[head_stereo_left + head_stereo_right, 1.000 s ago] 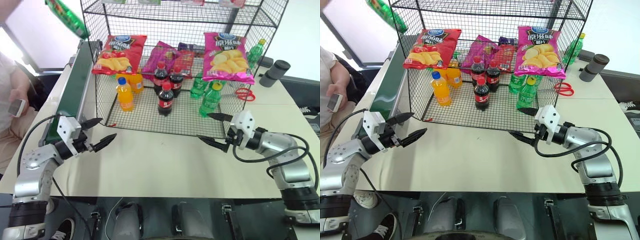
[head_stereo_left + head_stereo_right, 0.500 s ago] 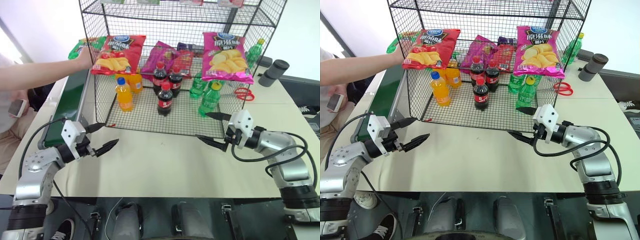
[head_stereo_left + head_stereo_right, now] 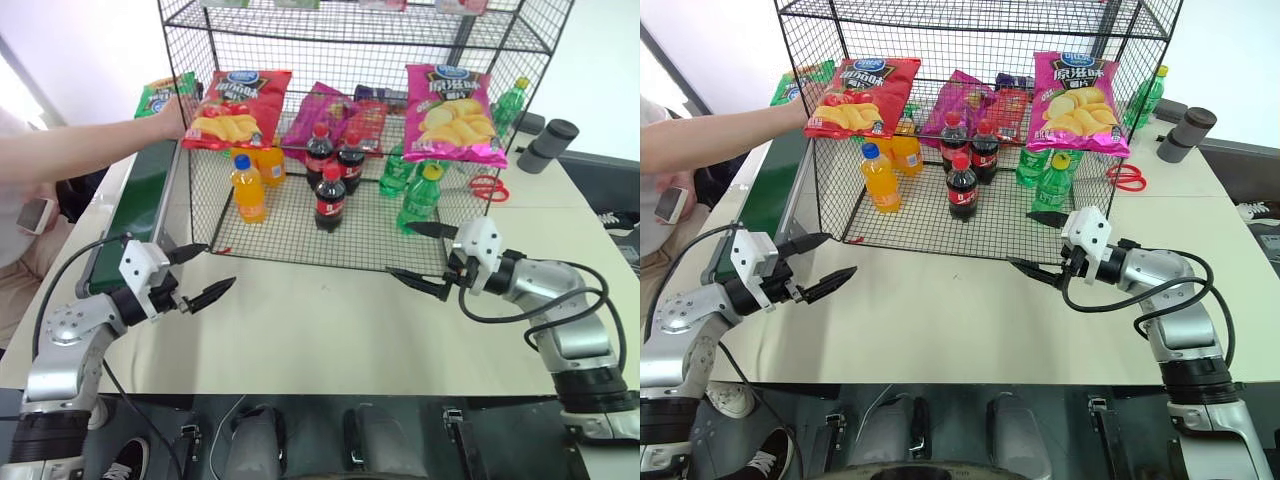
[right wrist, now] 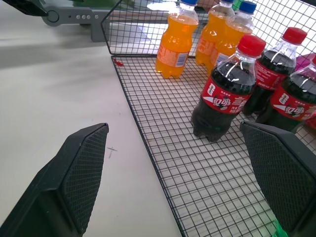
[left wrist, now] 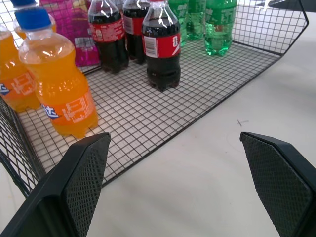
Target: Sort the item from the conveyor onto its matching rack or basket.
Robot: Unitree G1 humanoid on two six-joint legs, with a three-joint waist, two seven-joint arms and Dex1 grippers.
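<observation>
Since a second ago a person's arm [image 3: 90,150] has reached in from the left and brought the green bag [image 3: 165,96] down from up in the air to the far end of the conveyor [image 3: 140,205], where the hand still grips it beside the rack's [image 3: 300,240] left wall. Both grippers have kept hovering over the table [image 3: 320,330] in front of the rack: the left gripper [image 3: 203,273] and the right gripper [image 3: 418,256] each have fingers spread wide, holding nothing.

Conveyor [image 3: 135,205] left of rack [image 3: 350,120]; bottles [image 3: 330,195] inside.
</observation>
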